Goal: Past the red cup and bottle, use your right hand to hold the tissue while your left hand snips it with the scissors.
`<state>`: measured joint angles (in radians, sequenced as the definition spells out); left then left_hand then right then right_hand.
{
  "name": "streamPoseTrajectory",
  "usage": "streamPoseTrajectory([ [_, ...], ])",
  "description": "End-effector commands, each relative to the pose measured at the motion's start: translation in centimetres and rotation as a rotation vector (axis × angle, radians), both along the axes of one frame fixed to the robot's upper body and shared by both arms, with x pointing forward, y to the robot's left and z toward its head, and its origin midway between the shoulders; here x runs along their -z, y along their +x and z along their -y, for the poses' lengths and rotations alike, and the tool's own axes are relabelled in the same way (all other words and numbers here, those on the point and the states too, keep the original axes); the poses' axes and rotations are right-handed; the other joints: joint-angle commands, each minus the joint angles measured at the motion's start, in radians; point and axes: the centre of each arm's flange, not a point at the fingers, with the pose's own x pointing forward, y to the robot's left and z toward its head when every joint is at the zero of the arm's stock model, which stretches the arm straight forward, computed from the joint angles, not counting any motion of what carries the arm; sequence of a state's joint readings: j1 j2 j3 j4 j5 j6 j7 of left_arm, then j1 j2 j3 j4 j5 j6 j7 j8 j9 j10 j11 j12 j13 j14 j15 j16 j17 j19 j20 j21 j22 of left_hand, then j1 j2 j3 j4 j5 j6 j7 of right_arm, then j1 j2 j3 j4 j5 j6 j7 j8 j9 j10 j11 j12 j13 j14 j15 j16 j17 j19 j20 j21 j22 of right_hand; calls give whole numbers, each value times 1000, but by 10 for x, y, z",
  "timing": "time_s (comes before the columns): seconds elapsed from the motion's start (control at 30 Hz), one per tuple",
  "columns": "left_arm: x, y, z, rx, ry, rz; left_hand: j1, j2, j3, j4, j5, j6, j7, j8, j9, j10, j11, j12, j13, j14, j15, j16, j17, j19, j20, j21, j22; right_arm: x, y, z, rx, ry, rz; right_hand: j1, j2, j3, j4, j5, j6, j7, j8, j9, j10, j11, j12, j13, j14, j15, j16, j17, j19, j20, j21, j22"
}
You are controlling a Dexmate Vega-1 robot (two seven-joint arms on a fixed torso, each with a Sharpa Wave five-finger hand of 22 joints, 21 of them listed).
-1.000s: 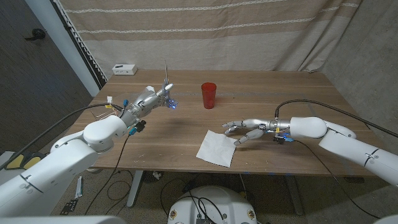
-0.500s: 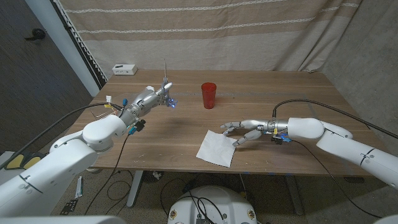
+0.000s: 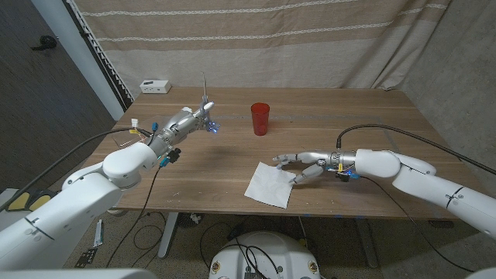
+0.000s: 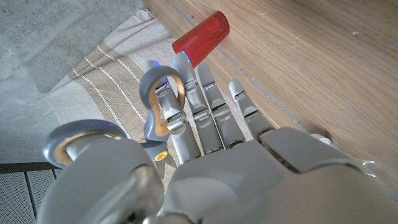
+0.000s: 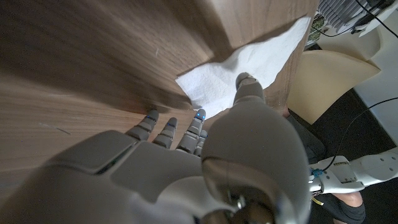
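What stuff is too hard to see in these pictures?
- Scissors blades: in the left wrist view the left hand covers them; in the head view they are too thin to tell open or closed.
- Tissue: whether the right hand touches it. Its fingers hide the contact in the right wrist view.
- White box at the table's far edge: too small to identify.
- Red cup: its contents can't be seen.

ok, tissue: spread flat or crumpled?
Spread flat. The tissue lies open near the table's front edge; the right hand reaches its right edge.
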<state>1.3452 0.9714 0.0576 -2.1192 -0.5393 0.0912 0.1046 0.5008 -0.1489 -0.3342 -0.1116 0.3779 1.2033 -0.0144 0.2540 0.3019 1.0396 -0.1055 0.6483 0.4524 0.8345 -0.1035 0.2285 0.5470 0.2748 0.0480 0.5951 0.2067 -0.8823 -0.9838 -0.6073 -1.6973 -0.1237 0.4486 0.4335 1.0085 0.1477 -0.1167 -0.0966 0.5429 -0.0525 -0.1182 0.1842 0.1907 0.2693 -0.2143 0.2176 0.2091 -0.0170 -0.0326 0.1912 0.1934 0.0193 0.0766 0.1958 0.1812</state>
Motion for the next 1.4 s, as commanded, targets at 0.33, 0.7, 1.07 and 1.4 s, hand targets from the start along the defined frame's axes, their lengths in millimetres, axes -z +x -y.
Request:
streamPoseTrajectory([
  [0.33, -3, 4, -5, -6, -9, 9, 9, 5, -1, 4, 10, -25, 26, -5, 1, 52, -58, 7, 2, 5, -109, -8, -1, 3, -8, -2, 3, 16, 1, -10, 17, -16, 69, 2, -5, -15, 4, 6, -1, -8, 11, 3, 9, 0, 12, 6, 1, -161, 6, 2, -7, -8, 3, 2],
  [0.7, -3, 5, -6, -1, -6, 5, 10, 8, 0, 6, 11, -33, 20, -8, 0, 42, -59, 9, 5, 1, -107, -10, -1, 0, -9, -5, 3, 22, 1, -12, 22, -47, 123, -17, -5, -30, 17, 6, 10, 3, 21, 3, 93, 1, 53, 25, 43, -160, 25, 5, 25, -21, 15, 3],
  [1.07, -2, 6, -7, 4, -6, 4, 11, 10, 1, 8, 14, -29, 20, -8, -2, 44, -60, 10, 0, -4, -108, -12, -2, -2, -6, -8, 3, 29, 3, -14, 20, -17, 136, 3, 11, -27, 13, 4, 57, -20, 41, 2, 227, -4, 129, 78, 115, -173, 54, 20, 73, -103, 36, 17],
  [1.4, -2, 6, -7, 2, -8, 1, 12, 11, 1, 9, 15, -29, 20, -8, -3, 42, -57, 12, -2, -5, -106, -12, -2, -1, -6, -9, 4, 32, 7, -14, 25, 20, 167, 90, 31, 18, -9, 1, 131, -51, 52, 1, 406, -2, 253, 167, 242, -185, 108, 50, 124, -137, 62, 26],
])
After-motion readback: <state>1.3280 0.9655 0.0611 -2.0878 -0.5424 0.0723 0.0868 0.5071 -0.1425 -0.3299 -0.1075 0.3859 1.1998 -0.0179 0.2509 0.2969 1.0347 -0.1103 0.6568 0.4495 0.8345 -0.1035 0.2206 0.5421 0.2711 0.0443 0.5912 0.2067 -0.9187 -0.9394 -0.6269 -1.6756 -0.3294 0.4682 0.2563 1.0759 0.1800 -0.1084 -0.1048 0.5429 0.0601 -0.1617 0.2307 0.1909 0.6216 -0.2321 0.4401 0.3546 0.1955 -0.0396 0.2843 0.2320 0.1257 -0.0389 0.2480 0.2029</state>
